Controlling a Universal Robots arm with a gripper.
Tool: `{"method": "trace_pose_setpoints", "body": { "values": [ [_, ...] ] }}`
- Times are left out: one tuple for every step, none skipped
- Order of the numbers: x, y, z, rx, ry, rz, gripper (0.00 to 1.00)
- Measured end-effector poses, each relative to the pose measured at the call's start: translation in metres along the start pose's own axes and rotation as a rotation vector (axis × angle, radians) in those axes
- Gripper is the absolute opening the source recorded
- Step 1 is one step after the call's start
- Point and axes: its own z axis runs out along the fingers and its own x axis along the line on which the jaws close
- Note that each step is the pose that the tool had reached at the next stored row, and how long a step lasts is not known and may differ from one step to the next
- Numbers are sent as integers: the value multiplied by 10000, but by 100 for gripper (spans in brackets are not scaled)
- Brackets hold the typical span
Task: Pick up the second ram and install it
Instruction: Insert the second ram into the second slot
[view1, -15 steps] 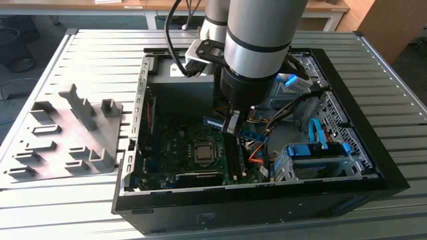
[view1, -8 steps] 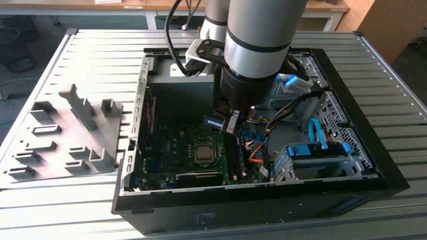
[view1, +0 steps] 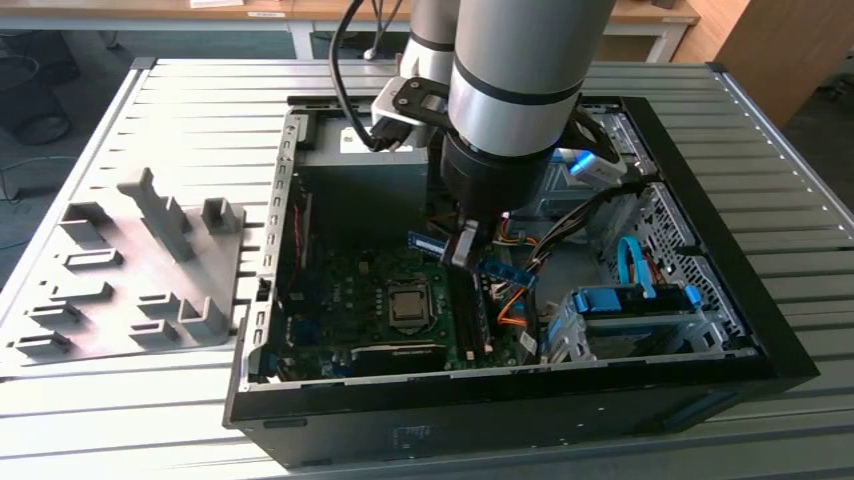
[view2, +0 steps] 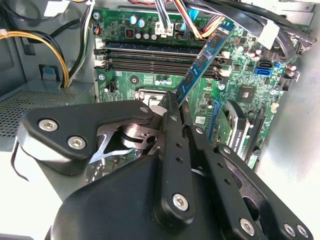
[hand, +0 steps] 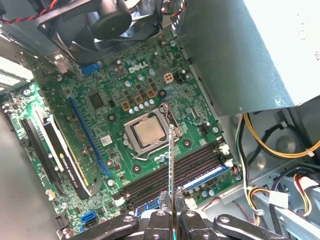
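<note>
Gripper (view2: 176, 107) clamped on the second ram (view2: 202, 62), pinching its flat faces, most of the blue-green strip sticking out free. We see it hanging in the air inside the case (view1: 534, 400), above the motherboard (view2: 131, 80) and not touching it, near the black memory slots (view2: 150, 64) along one board edge. The strip sits at an angle to the slots in both wrist views, so we judge it not lined up. One slot looks already filled with a blue strip (hand: 206, 176). Doing this well: turn the strip parallel to a free slot, match the notch, keep it upright, press evenly, and stay clear of the cables (view2: 190, 17). Farther off are the processor socket (hand: 147, 131) and the ribbed table (view1: 801, 230).
</note>
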Motion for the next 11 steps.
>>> {"method": "trace_pose_setpoints", "body": {
  "values": [
    [0, 0, 0, 1, -1, 24, 14],
    [0, 0, 0, 4, -1, 51, 14],
    [0, 0, 0, 6, -1, 79, 14],
    [0, 0, 0, 8, -1, 107, 14],
    [0, 0, 0, 10, 0, 139, 14],
    [0, 0, 0, 13, -1, 169, 14],
    [0, 0, 0, 15, -1, 200, 14],
    [0, 0, 0, 17, -1, 230, 14],
    [0, 0, 0, 19, -2, 260, 14],
    [0, 0, 0, 21, -3, 290, 14],
    [0, 0, 0, 23, -4, 318, 14]
  ]
}}
